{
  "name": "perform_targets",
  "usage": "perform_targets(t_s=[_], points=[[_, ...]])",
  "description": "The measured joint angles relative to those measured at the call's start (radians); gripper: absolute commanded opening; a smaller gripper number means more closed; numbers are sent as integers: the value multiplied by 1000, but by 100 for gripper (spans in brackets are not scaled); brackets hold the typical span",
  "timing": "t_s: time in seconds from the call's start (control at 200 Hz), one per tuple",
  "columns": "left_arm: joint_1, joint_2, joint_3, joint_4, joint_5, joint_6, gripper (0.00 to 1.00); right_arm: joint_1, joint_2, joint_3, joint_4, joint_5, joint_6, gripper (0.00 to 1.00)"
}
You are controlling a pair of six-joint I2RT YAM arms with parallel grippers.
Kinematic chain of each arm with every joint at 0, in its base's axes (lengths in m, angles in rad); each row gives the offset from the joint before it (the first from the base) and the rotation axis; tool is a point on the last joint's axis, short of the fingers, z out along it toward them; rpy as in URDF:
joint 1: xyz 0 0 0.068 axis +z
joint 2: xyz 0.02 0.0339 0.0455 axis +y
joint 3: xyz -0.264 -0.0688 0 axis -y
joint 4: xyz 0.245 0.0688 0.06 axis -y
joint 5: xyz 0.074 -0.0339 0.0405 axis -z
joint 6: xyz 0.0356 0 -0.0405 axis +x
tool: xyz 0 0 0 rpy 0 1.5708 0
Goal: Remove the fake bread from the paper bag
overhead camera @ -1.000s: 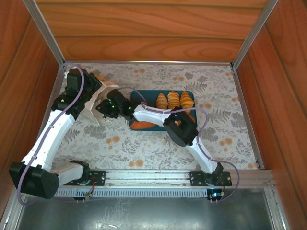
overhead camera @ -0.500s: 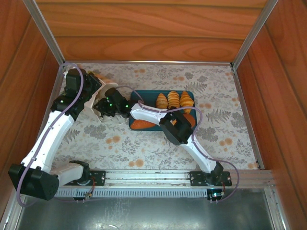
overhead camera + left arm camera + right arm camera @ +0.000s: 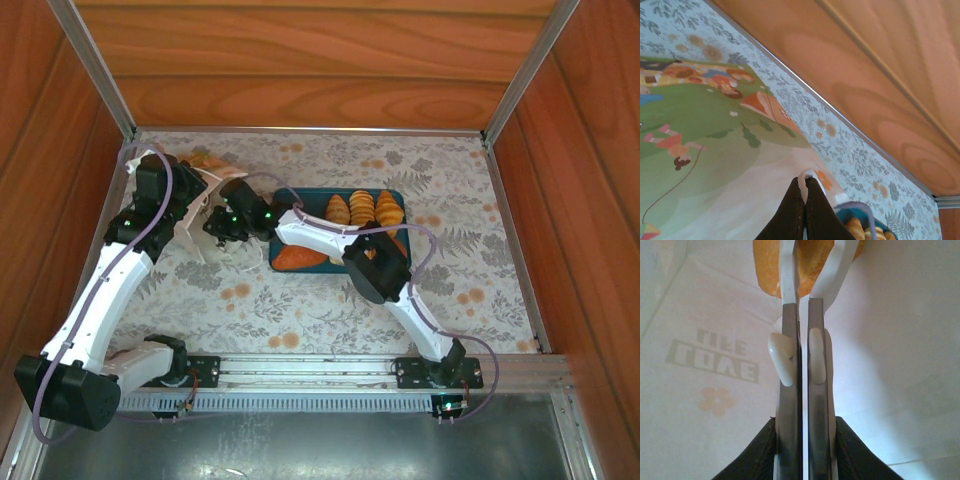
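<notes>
Golden fake bread (image 3: 766, 265) is pinched between the tips of the tongs in the right gripper (image 3: 810, 262), inside the white paper bag (image 3: 715, 390). The bag's rim is clamped by the left gripper (image 3: 805, 184), pressed together on it. Just beside the bag, on the floral tabletop (image 3: 330, 310), 3 ridged pieces (image 3: 362, 210) are lined up on a teal tray (image 3: 300, 200). Wooden walls (image 3: 320, 60) enclose the tabletop.

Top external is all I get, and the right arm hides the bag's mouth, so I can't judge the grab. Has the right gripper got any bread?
Observer: Its wrist view shows the right gripper inside the paper bag, a golden bread piece between the tips of its tongs, apparently pinched.
Operator: And the left one?
Observer: The left gripper is shut on a white bit at the bag's edge.
</notes>
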Motion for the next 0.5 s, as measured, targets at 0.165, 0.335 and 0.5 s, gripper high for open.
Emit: perform_targets(t_s=[0.165, 0.335, 0.5], points=[[0, 2, 0, 0, -11, 0, 0, 4, -94, -98, -31, -19, -24, 17], [0, 20, 0, 0, -16, 0, 0, 7, -126, -138, -45, -75, -26, 17], [0, 26, 0, 0, -24, 0, 0, 7, -153, -138, -113, -102, -69, 19]])
